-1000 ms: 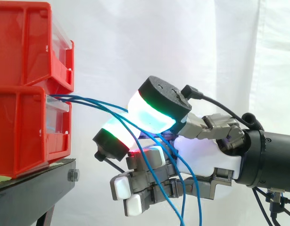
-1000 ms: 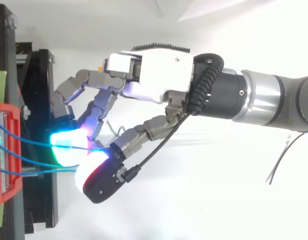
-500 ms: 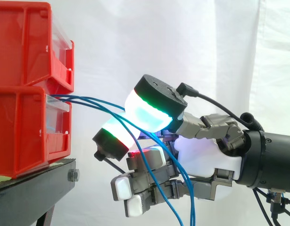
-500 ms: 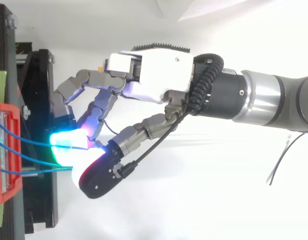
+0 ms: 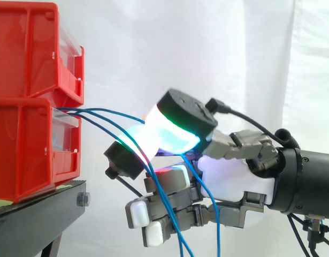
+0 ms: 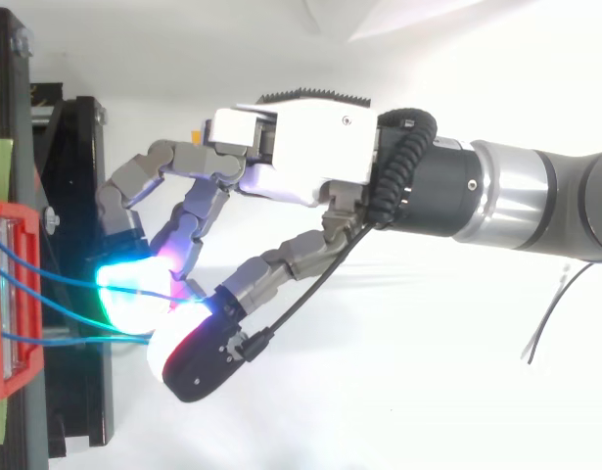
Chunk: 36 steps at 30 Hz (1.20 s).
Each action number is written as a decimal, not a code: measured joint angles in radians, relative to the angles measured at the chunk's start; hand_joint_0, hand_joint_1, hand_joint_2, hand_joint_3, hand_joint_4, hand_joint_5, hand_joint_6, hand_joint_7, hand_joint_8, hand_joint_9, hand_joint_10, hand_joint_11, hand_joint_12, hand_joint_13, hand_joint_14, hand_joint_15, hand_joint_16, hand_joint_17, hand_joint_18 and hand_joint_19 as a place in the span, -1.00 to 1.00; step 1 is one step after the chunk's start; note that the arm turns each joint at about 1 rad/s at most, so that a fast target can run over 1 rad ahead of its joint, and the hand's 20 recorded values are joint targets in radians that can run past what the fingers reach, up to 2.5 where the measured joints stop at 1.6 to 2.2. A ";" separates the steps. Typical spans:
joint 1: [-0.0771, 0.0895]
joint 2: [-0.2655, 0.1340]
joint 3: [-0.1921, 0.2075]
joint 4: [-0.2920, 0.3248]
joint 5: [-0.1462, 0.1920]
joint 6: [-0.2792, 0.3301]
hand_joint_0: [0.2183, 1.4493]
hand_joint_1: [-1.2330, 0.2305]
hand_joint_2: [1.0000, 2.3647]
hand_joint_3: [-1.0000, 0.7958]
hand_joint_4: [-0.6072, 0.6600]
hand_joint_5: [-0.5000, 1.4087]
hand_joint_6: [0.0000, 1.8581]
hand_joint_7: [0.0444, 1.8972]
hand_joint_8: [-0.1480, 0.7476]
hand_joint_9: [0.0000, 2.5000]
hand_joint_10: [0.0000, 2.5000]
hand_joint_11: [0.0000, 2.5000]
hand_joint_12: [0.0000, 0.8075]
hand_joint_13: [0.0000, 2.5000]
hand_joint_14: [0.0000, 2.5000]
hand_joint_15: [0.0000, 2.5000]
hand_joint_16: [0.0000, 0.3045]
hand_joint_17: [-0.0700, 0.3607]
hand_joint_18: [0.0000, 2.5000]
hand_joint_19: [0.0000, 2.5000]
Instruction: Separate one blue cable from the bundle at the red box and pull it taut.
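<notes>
- Hand (image 5: 234, 176): logged at 3 o'clock of the lower red box (image 5: 25, 144), curled, with its two large glowing pads (image 5: 169, 136) pressed together on one blue cable (image 5: 116, 113). Cannot see the contact line itself, so entered as a pinch by judgement.
- Against half a second back: found the lower, black-backed pad raised toward 12 o'clock to meet the upper pad, closing the gap between them.
- Same interval: found the loose cables (image 5: 216, 235) swung toward 9 o'clock under the palm, hanging to 6 o'clock across the lower curled fingers.
- For the task: read as grip just secured, separation not yet begun. Held cable leaves the box front toward 3 o'clock in a shallow sag, so not yet taut; a draw toward 3 o'clock judged the next need.
- Around: upper red box (image 5: 30, 48) stacked at 12 o'clock of the lower one, black stand (image 5: 41, 209) at 6 o'clock beneath, white curtain (image 5: 207, 48) behind.
- In the way: loose cables exit the same opening just below the held one, cross the lower pad and drape over the fingers. Likely to drag along on a pull.
- From the top view: all strands converge at the pads; cannot tell whether only one sits in the pinch.
</notes>
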 measured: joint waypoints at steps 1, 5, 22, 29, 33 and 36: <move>0.000 0.000 0.000 0.000 0.000 0.000 -0.48 -0.29 -1.00 -0.44 0.18 -0.60 -0.04 0.19 0.13 0.03 -0.98 0.03 -0.04 -0.19 -0.98 -0.52 -0.69 -0.18 -0.24 -0.49; 0.000 0.000 0.000 -0.009 0.001 0.007 -0.50 -0.17 -1.00 -0.44 0.18 -0.60 -0.05 0.18 0.13 0.05 -0.98 0.03 -0.04 -0.18 -0.98 -0.53 -0.68 -0.17 -0.22 -0.48; 0.004 0.000 0.002 -0.022 0.008 0.024 -0.35 -0.29 -0.99 -0.32 0.19 -0.60 -0.06 0.27 0.09 0.03 -0.98 0.03 -0.04 -0.19 -0.98 -0.50 -0.69 -0.19 -0.24 -0.45; 0.005 0.000 0.003 -0.026 0.008 0.025 -0.37 -0.43 -0.98 -0.04 0.19 -0.62 -0.02 0.20 0.15 0.00 -0.98 0.02 0.02 -0.19 -0.98 -0.52 -0.65 -0.13 -0.22 -0.47; 0.005 0.000 0.003 -0.027 0.008 0.024 -0.44 -0.32 -1.00 -0.44 0.21 -0.63 -0.03 0.18 0.10 -0.01 -0.98 0.01 -0.03 -0.22 -0.98 -0.50 -0.67 -0.16 -0.26 -0.44; 0.005 0.000 0.004 -0.028 0.009 0.025 -0.49 -0.14 -1.00 -0.44 0.21 -0.63 -0.04 0.15 0.12 -0.01 -0.98 0.01 -0.01 -0.22 -0.98 -0.51 -0.67 -0.14 -0.25 -0.44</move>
